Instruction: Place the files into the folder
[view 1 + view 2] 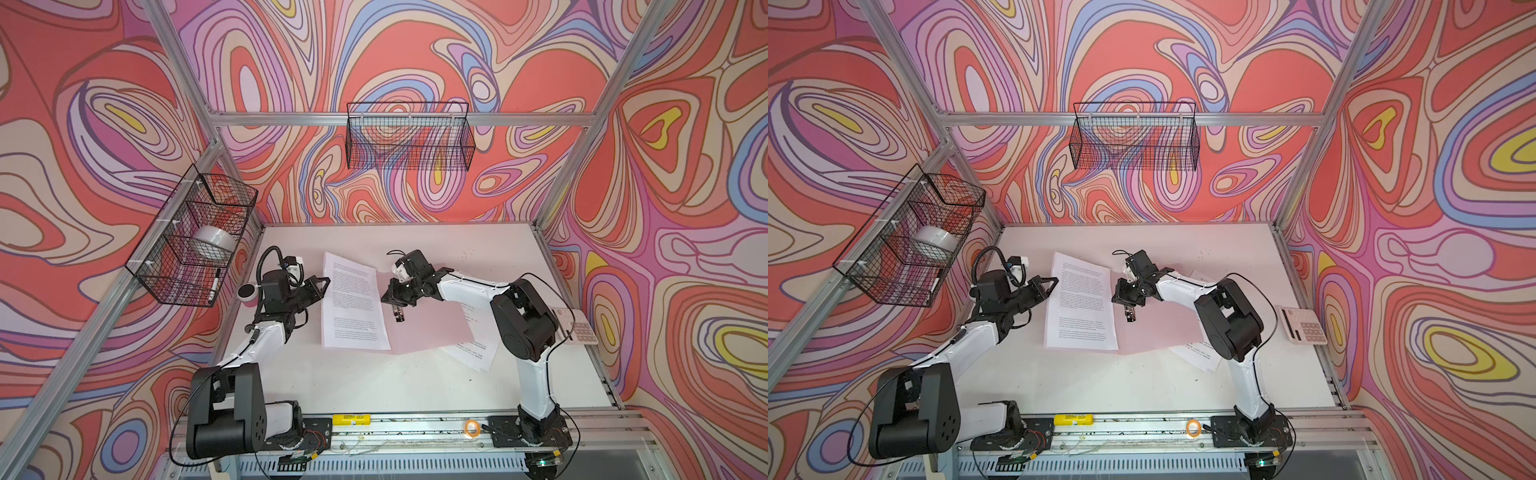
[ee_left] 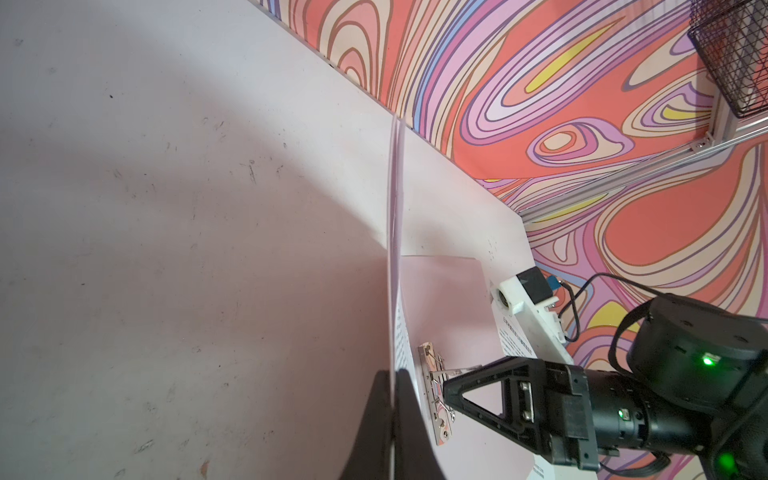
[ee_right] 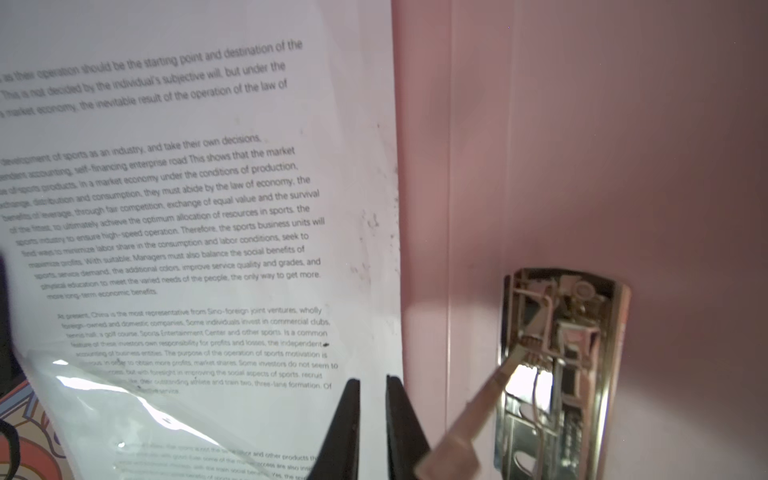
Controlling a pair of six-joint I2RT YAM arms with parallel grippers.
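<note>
- The folder is seen lying open near the middle of the desk, with its pink inside turned up.
- A metal clip is fixed by the spine, and its lever is raised.
- A printed sheet is spread over the folder's left half, with its right edge along the spine.
- The sheet's left edge is pinched by the left end effector, whose fingers are pressed together on it. Whether the cover beneath is caught too cannot be told.
- The right end effector is held over the spine, just beside the clip. Its fingers are set slightly apart, and nothing is seen in the narrow gap. Contact with the lever cannot be told.
- More sheets are found at the folder's right edge, partly hidden by the right arm.
- A calculator is placed at the desk's right edge.
</note>
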